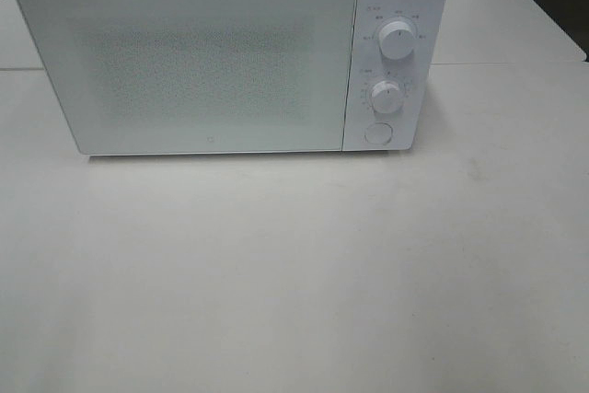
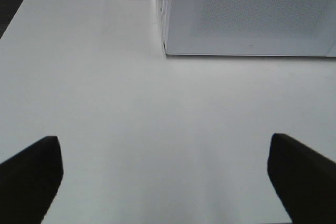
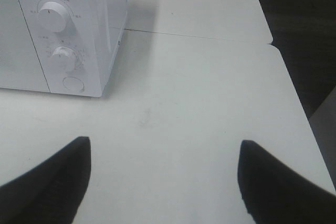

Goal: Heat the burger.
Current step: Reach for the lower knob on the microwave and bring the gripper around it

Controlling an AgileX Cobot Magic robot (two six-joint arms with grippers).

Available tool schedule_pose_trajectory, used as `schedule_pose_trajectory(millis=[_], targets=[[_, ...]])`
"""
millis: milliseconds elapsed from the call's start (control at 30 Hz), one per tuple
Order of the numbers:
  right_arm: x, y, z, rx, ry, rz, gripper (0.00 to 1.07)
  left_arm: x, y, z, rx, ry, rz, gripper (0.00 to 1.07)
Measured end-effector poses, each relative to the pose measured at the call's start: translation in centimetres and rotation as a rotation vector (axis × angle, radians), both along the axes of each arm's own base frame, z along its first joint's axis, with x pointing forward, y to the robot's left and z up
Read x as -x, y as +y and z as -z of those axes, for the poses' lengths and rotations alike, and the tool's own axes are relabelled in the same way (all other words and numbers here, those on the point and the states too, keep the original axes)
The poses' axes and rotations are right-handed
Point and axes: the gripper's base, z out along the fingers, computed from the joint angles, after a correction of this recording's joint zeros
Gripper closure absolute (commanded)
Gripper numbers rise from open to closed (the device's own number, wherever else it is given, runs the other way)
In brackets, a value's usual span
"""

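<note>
Left pincer and right pincer hang spread, empty. The microwave button ahead of the right pincer, probably the door release, needs a square press.

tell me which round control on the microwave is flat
The bottom button: it lies flat, while the upper knob and lower knob stick out.

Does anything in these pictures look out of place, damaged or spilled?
Nothing looks damaged or spilled. The microwave sits square on the table, door shut. Only oddity: no burger shows in any view; whether it is inside, I cannot tell.
</note>
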Motion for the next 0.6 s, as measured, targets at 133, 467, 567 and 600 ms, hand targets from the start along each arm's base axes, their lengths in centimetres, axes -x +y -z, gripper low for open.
schedule_pose_trajectory(millis=[133, 467, 567, 600], targets=[[-1.4, 0.2, 0.1, 0.001, -0.007, -0.011, 0.32, 0.0, 0.0, 0.0, 0.0, 0.0, 0.0, 0.08], [-6.1, 1.0, 1.2, 0.0, -0.001, -0.046, 0.32, 0.0, 0.0, 0.0, 0.0, 0.0, 0.0, 0.08], [-7.6, 1.2, 1.9, -0.003, 0.001, -0.056, 0.32, 0.0, 0.0, 0.0, 0.0, 0.0, 0.0, 0.08], [-7.6, 1.2, 1.9, -0.003, 0.001, -0.056, 0.32, 0.0, 0.0, 0.0, 0.0, 0.0, 0.0, 0.08]])
